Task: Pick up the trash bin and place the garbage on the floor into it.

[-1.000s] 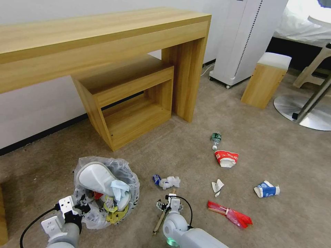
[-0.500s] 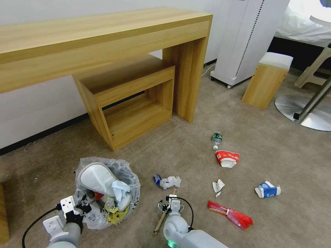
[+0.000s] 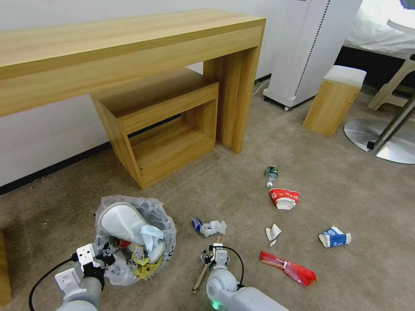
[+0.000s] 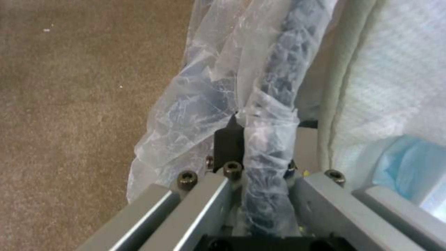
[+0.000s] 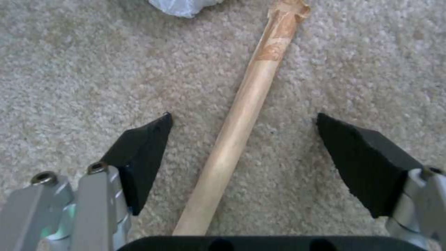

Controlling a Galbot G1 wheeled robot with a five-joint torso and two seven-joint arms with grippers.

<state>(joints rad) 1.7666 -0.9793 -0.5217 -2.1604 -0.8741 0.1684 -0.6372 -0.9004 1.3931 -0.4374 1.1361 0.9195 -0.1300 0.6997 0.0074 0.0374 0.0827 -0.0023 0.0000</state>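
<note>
A small trash bin (image 3: 136,239) lined with a crinkly plastic bag stands on the beige carpet floor (image 3: 225,190), already holding a white slipper (image 3: 123,224) and wrappers. The left gripper (image 4: 260,157) is clamped on its bagged rim. Just beside it, the right gripper (image 5: 241,153) hovers with jaws spread on either side of a wooden stick (image 5: 241,115). Left to collect: crumpled paper (image 3: 212,227), bottle (image 3: 271,174), paper bowl (image 3: 284,198), carton (image 3: 334,237), red wrapper (image 3: 288,268).

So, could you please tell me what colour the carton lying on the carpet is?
The carton is blue and white, seen best in the head view.
</note>
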